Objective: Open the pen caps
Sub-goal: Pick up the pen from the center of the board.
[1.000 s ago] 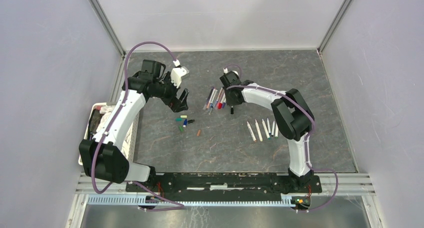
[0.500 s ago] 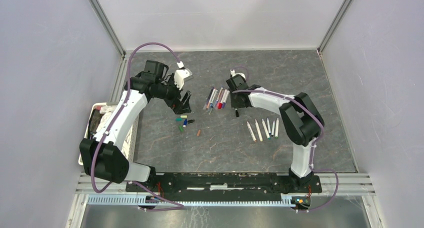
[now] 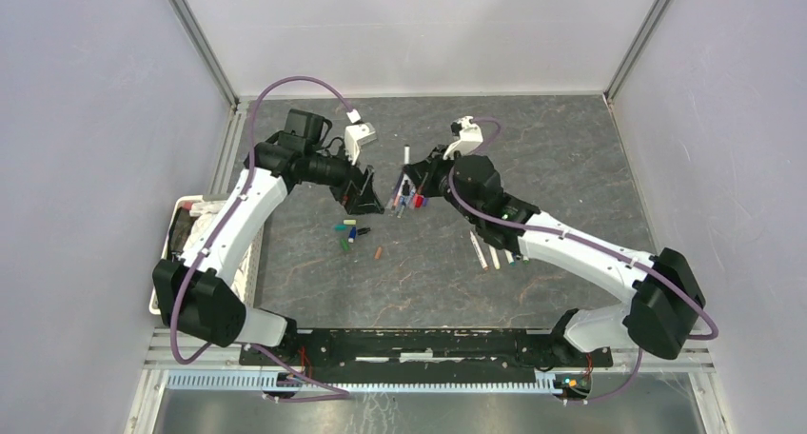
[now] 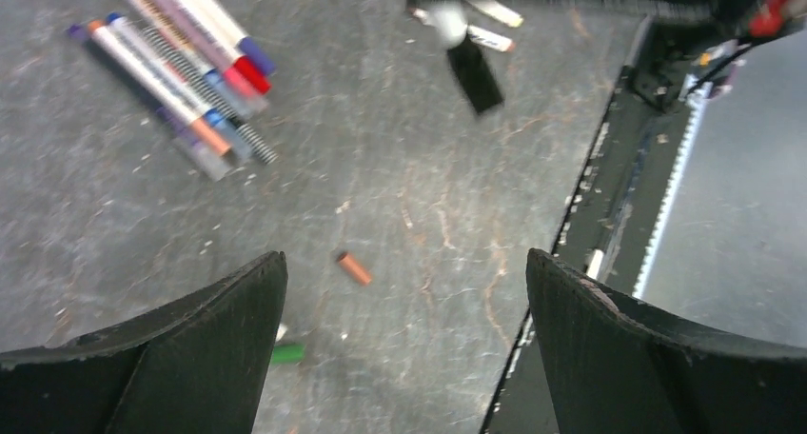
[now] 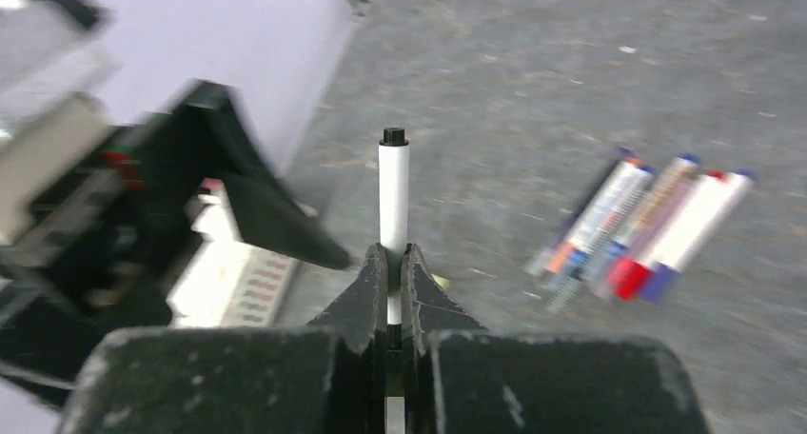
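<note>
Pen cap (image 5: 393,134), black and likely light and slippery, tops the stiff white pen (image 5: 393,196) your right gripper (image 5: 390,259) pinches by its barrel over the far half of the table (image 3: 571,167), so close the wide-spread left gripper (image 4: 404,263) squarely on it

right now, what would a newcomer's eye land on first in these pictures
The shut right gripper holds a thin white pen with a black end above the grey table, close to the wide-open left gripper. Beside them lies a bundle of capped white-barrelled pens, with small loose coloured plastic caps scattered nearer the arms' bases.
</note>
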Action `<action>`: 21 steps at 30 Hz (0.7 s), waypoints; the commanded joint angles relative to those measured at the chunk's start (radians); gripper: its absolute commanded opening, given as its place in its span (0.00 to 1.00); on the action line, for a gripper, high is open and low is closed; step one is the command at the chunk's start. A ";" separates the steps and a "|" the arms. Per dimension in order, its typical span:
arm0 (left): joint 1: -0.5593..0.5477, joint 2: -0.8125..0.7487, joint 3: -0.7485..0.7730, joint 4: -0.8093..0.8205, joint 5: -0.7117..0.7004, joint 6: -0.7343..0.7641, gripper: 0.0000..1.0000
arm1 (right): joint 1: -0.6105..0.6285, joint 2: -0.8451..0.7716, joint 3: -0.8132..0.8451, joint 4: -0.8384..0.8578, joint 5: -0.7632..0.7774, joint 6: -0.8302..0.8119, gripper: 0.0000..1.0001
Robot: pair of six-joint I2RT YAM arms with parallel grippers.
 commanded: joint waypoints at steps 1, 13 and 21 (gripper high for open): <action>-0.041 -0.040 0.020 0.058 0.127 -0.120 1.00 | 0.076 -0.006 0.026 0.201 0.047 0.088 0.00; -0.049 -0.090 -0.013 0.156 0.161 -0.219 0.85 | 0.189 0.020 0.035 0.298 0.151 0.080 0.00; -0.049 -0.094 -0.039 0.166 0.076 -0.195 0.49 | 0.211 0.002 0.014 0.272 0.236 0.069 0.00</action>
